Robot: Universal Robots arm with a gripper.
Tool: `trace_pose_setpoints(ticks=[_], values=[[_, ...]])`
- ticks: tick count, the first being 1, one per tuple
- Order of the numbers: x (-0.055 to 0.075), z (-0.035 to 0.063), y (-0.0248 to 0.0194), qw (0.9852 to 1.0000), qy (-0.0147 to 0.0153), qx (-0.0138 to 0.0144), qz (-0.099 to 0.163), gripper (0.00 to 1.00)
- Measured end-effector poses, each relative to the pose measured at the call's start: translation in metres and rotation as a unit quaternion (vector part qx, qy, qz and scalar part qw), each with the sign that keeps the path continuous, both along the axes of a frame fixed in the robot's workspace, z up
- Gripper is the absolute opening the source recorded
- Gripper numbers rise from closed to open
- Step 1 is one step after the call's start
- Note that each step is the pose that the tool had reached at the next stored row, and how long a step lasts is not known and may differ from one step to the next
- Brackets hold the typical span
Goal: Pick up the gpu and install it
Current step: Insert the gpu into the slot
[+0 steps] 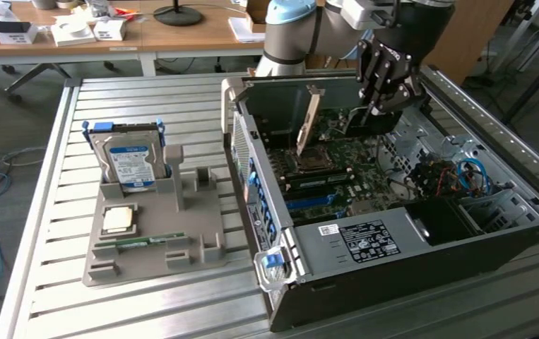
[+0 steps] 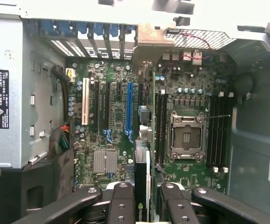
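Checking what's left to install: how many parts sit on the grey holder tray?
3. A hard drive stands upright at the far end of the grey tray, a processor lies flat mid-tray, and a green memory stick sits in a slot nearer the camera. None seems hidden.

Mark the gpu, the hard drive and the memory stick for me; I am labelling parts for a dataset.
gpu [image 2: 142, 192]: wrist view, on its dark edge near the logo.
hard drive [image 1: 130, 159]: exterior view, on its blue-white label.
memory stick [image 1: 142, 242]: exterior view, on its green upper edge.
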State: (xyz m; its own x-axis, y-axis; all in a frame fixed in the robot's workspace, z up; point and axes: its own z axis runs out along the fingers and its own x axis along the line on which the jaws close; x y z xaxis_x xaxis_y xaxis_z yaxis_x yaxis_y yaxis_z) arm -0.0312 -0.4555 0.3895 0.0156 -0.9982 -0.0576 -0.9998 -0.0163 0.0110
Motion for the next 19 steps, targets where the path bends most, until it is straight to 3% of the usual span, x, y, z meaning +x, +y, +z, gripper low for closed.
trace_pose_setpoints(ticks=[6,19], values=[[0.0,-0.0007,-0.0055,1.0,0.0,0.0,0.001,0.26],[0.0,-0.0209,-0.0074,1.0,0.0,0.0,0.004,0.26]])
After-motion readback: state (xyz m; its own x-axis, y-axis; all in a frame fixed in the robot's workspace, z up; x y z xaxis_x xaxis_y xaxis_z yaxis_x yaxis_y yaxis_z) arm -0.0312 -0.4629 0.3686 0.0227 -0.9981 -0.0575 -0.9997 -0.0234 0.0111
